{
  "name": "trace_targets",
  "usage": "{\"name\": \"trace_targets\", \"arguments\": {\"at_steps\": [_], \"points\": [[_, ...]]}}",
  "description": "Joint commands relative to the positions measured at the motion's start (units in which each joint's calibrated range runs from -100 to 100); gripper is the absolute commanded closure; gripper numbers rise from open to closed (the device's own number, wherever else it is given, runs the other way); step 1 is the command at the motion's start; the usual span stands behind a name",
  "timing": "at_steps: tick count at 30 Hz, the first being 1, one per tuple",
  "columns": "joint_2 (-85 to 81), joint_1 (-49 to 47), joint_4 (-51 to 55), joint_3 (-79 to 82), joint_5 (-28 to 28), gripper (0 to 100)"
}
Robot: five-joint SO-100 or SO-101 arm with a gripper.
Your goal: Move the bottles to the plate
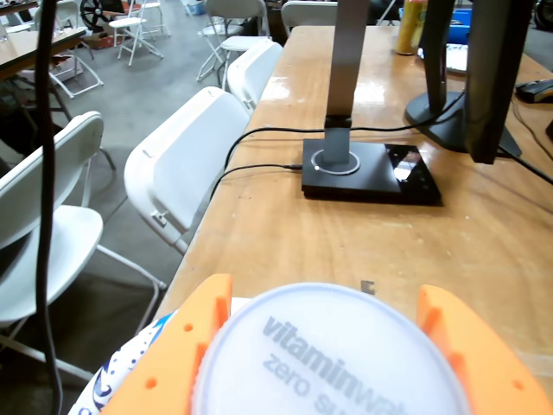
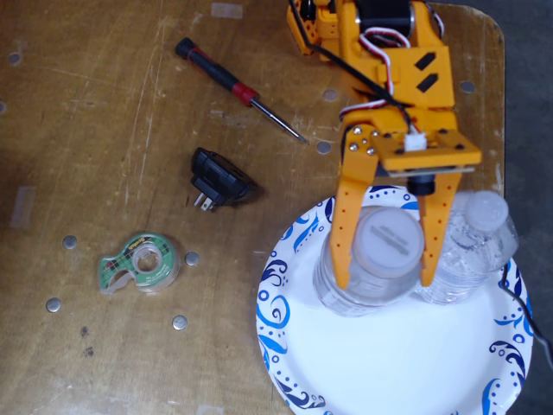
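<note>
Here the tool (image 2: 387,281) holds a bottle (image 2: 373,264) above the plate (image 2: 380,363).

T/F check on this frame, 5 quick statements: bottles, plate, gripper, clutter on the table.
1. Both bottles stand on the plate. False: the bottle between the fingers is held above it, and only the second bottle beside it is upright on it.
2. The gripper is clear of the bottles. False: its orange fingers hold the nearer bottle, one on each side of its cap.
3. The tape dispenser lies on the plate. False: it lies on the bare table, left of the plate in the fixed view.
4. A screwdriver lies on the table. True.
5. The black plug adapter touches the plate. False: wood shows between them.
</note>
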Motion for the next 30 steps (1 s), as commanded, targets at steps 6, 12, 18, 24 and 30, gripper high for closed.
{"name": "trace_targets", "arguments": {"at_steps": [6, 12, 18, 24, 30], "points": [[-3.4, -1.6, -0.1, 3.6, 0.0, 87], [-3.1, -1.1, -7.2, 8.9, 0.0, 87], [-3.1, -0.9, -17.6, 15.4, 0.0, 87], [-3.1, -0.7, -20.7, 19.5, 0.0, 87], [-3.2, -0.5, -24.4, 23.0, 0.1, 87]]}}
